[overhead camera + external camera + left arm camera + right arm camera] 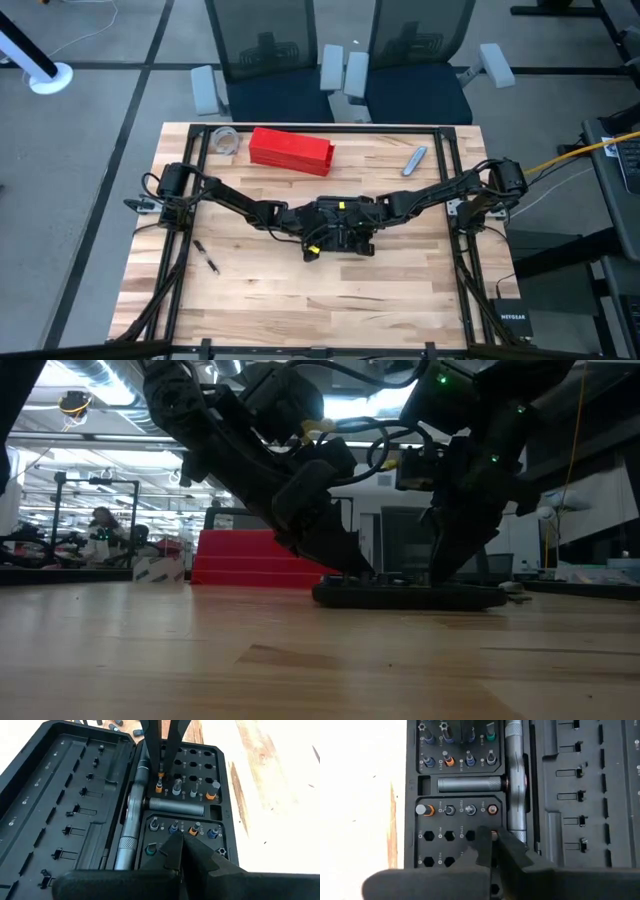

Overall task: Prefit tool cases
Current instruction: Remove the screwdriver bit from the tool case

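Lying open and flat at the middle of the table (300, 300), the black tool case (340, 232) has both grippers down over its socket half. The right gripper (490, 840) is pinched narrow on what looks like an orange-collared bit (494, 835), though its fingers hide most of it. The left gripper (177, 845) is closed with nothing in it, tips over a row of seated bits. A ratchet handle (132, 820) lies along the case's middle. A red box (290, 149) sits toward the back.
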`<state>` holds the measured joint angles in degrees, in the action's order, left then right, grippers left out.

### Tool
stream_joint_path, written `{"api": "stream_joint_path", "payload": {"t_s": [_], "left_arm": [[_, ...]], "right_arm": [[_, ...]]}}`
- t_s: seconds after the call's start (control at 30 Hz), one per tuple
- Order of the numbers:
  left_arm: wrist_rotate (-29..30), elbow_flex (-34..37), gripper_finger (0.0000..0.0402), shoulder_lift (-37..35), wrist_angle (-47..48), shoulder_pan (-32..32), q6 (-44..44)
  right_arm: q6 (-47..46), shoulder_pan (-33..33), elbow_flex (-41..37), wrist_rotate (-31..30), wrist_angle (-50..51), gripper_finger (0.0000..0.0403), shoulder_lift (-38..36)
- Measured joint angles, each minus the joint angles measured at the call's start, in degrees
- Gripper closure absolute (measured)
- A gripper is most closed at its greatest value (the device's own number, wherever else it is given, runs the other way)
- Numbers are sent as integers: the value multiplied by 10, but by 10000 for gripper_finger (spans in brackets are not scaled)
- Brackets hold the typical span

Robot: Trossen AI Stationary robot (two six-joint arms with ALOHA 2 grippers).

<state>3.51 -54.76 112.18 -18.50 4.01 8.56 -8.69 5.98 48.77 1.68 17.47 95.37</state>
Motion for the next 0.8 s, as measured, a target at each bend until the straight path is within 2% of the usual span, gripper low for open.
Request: {"api": "stream_joint_path", "payload": {"t_s": [0.23, 0.5, 0.57, 0.73, 0.8], "left_arm": [[3, 0, 401, 0, -1, 0, 0], [5, 0, 401, 0, -2, -1, -1], [5, 0, 401, 0, -2, -1, 0], [4, -1, 401, 0, 1, 0, 0], [4, -1, 401, 0, 2, 0, 0]], "right_arm": [[-33, 0, 5, -3, 16, 398, -10], [-35, -16, 13, -13, 38, 401, -60], [-41, -26, 13, -33, 67, 401, -81], [-59, -69, 0, -145, 206, 402, -148], [-84, -96, -19, -168, 236, 402, -183]]}}
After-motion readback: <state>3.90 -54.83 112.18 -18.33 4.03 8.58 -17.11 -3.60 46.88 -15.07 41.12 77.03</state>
